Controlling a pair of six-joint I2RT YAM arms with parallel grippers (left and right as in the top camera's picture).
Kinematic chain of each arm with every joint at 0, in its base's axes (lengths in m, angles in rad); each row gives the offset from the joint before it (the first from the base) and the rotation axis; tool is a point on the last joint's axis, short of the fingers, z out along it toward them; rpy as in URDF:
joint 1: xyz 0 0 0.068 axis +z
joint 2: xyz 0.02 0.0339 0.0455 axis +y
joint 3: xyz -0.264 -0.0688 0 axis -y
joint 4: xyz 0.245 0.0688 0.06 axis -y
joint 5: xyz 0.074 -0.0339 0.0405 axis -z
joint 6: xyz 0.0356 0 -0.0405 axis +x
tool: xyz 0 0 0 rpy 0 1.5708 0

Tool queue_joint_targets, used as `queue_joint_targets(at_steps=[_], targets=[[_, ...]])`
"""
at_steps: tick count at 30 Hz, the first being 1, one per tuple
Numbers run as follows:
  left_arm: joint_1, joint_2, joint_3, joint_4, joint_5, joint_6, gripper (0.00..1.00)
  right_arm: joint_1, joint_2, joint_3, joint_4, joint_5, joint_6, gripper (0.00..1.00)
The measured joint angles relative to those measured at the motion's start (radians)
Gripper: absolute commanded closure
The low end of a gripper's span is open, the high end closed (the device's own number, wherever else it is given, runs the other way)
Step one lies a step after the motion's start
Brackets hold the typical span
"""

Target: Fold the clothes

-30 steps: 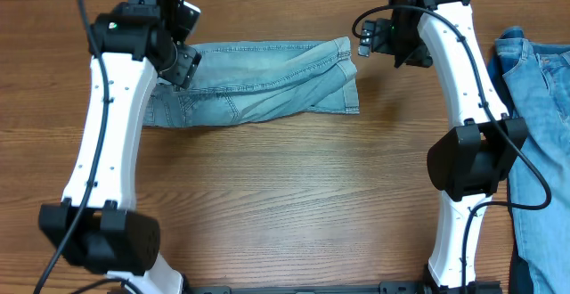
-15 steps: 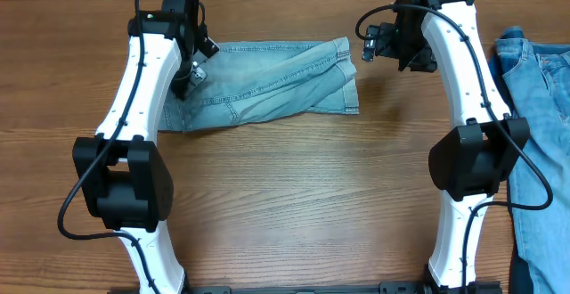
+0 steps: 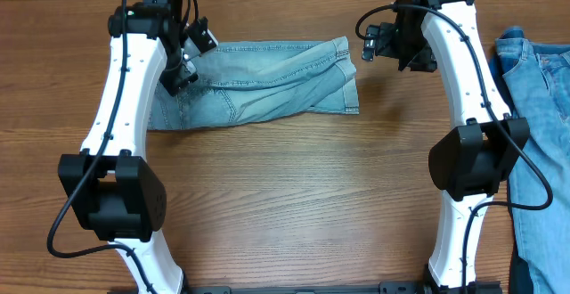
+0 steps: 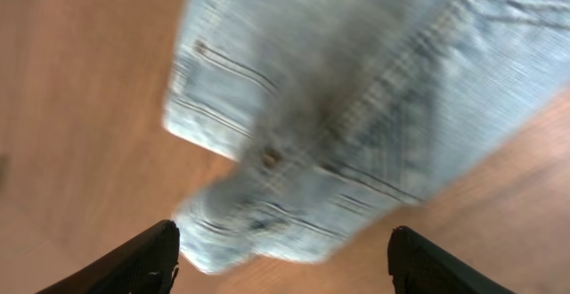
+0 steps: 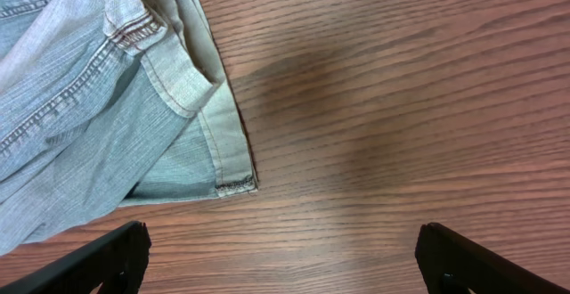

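Shorts lie on the worktop. Left gripper hangs apart above them; right gripper apart beside their hem.

Pale, faded light-blue denim shorts: one pair.
Deeper-blue denim garments: one for sure at the right edge. There's more blue in the bottom corner, and I can't tell if it's the same piece or another.
White-and-black robot arms: two, left arm and right arm.
Black two-finger grippers: two, left gripper and right gripper.
Brown wooden table: one.
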Motion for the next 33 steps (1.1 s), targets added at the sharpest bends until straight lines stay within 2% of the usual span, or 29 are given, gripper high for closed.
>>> queue_joint_targets(at_steps=[8, 17, 20, 21, 22, 23, 24, 25, 33], targets=[[0.04, 0.0, 0.0, 0.043, 0.086, 0.111, 0.13, 0.0, 0.0, 0.0, -0.001, 0.0, 0.0, 0.0], [0.098, 0.05, 0.0, 0.053, 0.166, 0.193, 0.13, 0.0, 0.0, 0.0, 0.004, 0.0, 0.0, 0.0], [0.099, 0.114, 0.0, 0.061, 0.169, 0.21, 0.17, 0.0, 0.0, 0.0, 0.007, 0.0, 0.0, 0.0], [0.1, 0.134, 0.0, 0.065, 0.169, 0.212, 0.21, 0.0, 0.0, 0.0, 0.007, 0.0, 0.0, 0.0], [0.101, 0.15, 0.0, 0.068, 0.169, 0.212, 0.38, 0.0, 0.0, 0.0, 0.012, 0.0, 0.0, 0.0], [0.104, 0.167, 0.0, 0.075, 0.169, 0.216, 0.76, 0.0, 0.0, 0.0, 0.014, 0.0, 0.0, 0.0], [0.105, 0.175, 0.0, 0.076, 0.169, 0.217, 0.88, 0.0, 0.0, 0.0, 0.017, 0.0, 0.0, 0.0], [0.105, 0.176, 0.0, 0.076, 0.168, 0.215, 0.95, 0.0, 0.0, 0.0, 0.019, 0.0, 0.0, 0.0], [0.105, 0.176, 0.006, 0.069, 0.093, 0.17, 0.96, 0.0, 0.0, 0.0, 0.026, 0.0, 0.0, 0.0]])
